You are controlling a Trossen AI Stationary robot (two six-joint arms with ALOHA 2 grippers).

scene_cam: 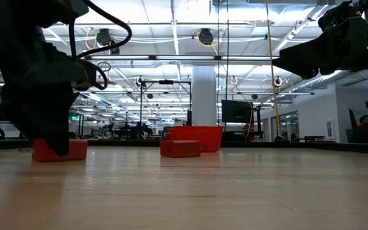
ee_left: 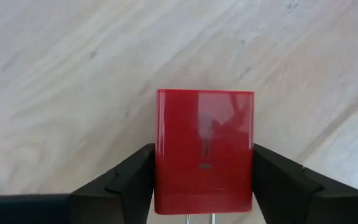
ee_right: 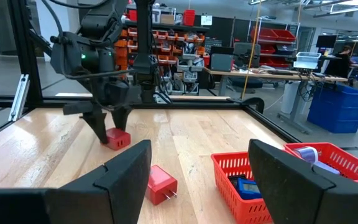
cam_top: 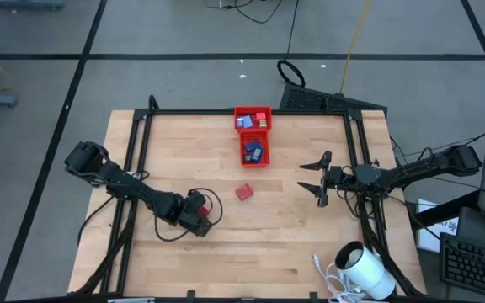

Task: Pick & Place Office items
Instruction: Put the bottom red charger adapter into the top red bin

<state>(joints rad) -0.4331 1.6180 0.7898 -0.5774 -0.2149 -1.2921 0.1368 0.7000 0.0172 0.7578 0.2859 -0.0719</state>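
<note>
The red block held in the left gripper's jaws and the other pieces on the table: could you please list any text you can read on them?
None can be read.
Red block in the left gripper: a small dark mark on its face, too small to read.
Second red block: no text visible.
Pieces in the red tray: too small to tell.

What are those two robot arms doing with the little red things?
The left arm's tool is closed around a small red block sitting on the wooden table. A second red block lies loose nearby. The red tray at the far side already holds a few small pieces. The right arm's tool hangs open above the table, beside the tray, holding nothing.
</note>
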